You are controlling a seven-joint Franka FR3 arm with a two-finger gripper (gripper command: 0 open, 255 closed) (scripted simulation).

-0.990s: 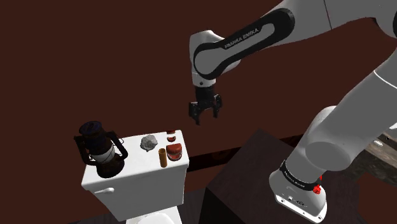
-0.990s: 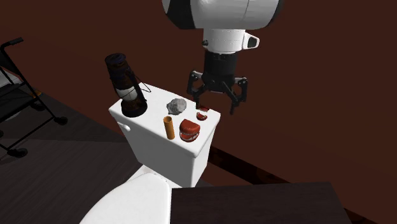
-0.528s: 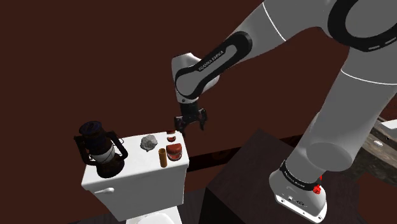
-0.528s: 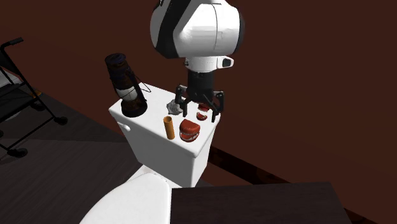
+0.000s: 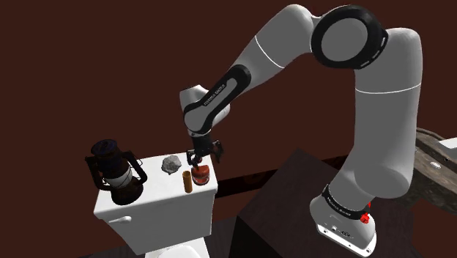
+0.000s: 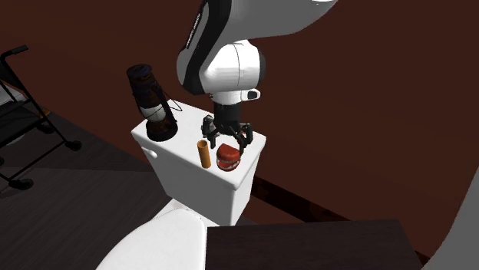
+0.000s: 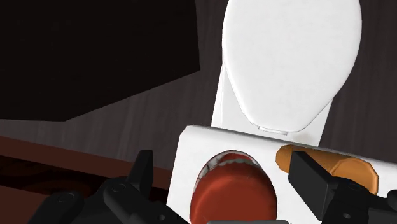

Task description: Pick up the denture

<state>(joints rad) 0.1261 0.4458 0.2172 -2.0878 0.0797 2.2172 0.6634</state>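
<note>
A white Franka arm reaches from its dark stand point(image 5: 278, 212) to a white toilet tank point(image 5: 157, 209) set against a dark reddish-brown wall, seen from the shoulder camera; the black gripper point(image 5: 204, 156) hangs with fingers spread just above the red denture point(image 5: 200, 174), an orange cylinder point(image 5: 187, 180) just beside it, a crumpled grey lump point(image 5: 171, 163) near and a dark lantern point(image 5: 113, 172) well apart at the tank's other end. In the second exterior view, over a dark plank floor with a black wheeled frame point(image 6: 19, 115) far off, the open gripper point(image 6: 226, 142) stands directly over the denture point(image 6: 229, 159), which lies near the tank lid's point(image 6: 192, 172) corner, its white teeth facing the toilet seat point(image 6: 165, 242). The wrist view shows the denture point(image 7: 232, 191) between the parted fingers point(image 7: 143, 175), untouched by either, its tooth row turned toward the toilet's closed lid point(image 7: 292, 57); its broader span appears to run from finger to finger, with the cylinder point(image 7: 331, 167) beyond one finger.
</note>
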